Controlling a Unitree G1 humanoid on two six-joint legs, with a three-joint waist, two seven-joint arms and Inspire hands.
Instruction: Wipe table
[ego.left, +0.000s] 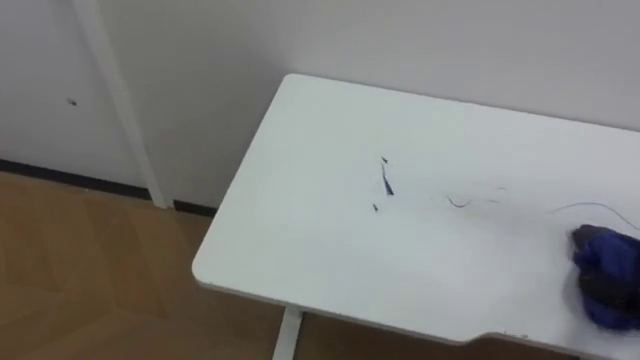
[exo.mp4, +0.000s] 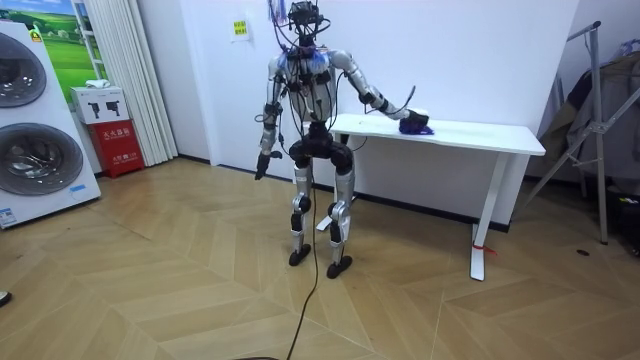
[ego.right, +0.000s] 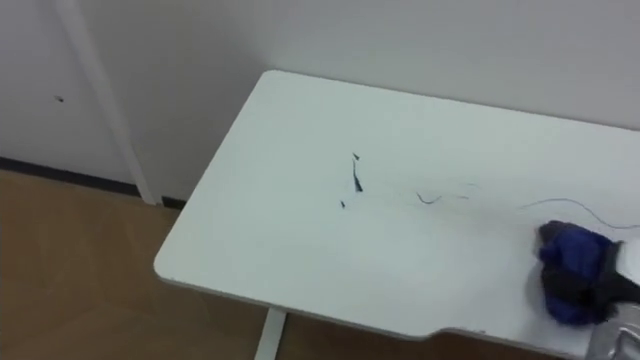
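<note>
A white table carries dark blue pen marks near its middle, with thin curved lines further right. A crumpled blue cloth lies on the top near the front right. My right hand rests on the cloth with its dark fingers curled over it. In the room view I stand at the table's left end, right arm reaching to the cloth. My left hand hangs at my side with relaxed fingers.
The table stands against a white wall. Wooden floor lies to its left and front. A white vertical strip runs down the wall. In the room view, washing machines and a red box stand at the left, and a rack at the right.
</note>
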